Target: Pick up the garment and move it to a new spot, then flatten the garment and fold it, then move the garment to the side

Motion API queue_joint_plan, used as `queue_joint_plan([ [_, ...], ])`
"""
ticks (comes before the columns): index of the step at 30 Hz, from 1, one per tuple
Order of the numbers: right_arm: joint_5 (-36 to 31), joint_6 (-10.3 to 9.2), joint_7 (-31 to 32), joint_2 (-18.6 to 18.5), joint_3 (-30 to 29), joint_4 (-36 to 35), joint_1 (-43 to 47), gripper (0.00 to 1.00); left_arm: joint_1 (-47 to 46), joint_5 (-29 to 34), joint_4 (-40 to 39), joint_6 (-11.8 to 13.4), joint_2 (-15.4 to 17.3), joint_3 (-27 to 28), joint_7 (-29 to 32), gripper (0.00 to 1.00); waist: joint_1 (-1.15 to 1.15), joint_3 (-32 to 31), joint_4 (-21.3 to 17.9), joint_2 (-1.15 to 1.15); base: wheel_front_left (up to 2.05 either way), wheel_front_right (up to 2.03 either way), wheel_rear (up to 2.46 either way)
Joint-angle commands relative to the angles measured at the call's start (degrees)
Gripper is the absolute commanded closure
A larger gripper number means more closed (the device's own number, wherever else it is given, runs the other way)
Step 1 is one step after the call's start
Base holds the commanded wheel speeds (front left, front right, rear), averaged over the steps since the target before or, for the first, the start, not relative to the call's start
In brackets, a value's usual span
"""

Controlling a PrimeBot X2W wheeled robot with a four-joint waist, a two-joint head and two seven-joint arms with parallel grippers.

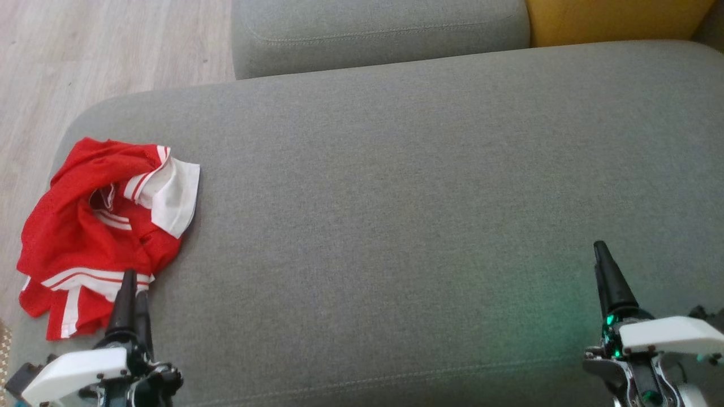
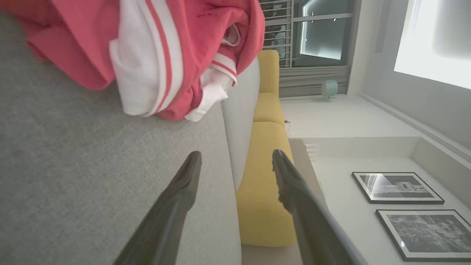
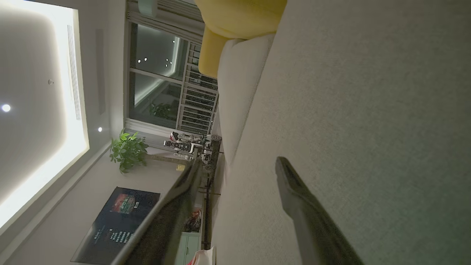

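Garment crumpled at the left end of the grey seat cushion, both grippers empty
The red cloth with white stripes and a white panel lies bunched in a heap near the cushion's left edge, beside the wooden floor. The left gripper hovers at the heap's near edge, its two dark fingers spread apart and holding nothing; in the left wrist view the cloth lies just beyond the tips, with bare cushion between. The right gripper sits well apart at the near right of the cushion, its fingers likewise spread and released over bare grey fabric. A second grey cushion and a yellow one lie at the far side
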Motion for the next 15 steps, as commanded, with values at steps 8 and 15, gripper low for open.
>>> queue_joint_plan([
  [8, -10.45, 0.00, -1.99, -0.38, 1.25, -6.56, -4.12, 0.00, -3.80, 6.30, -5.60, -0.30, 0.73, 2.49, -1.72, 0.00, 0.00, -0.28, 0.03, 0.00, 0.00, 0.00, 0.00],
  [15, -18.96, 0.00, -3.17, -0.39, 2.94, -10.05, -4.75, 0.00, -3.85, 13.03, -10.22, 0.26, 0.78, 2.36, -2.89, 0.00, 0.00, -0.36, -0.07, 0.00, 0.00, 0.00, 0.00],
])
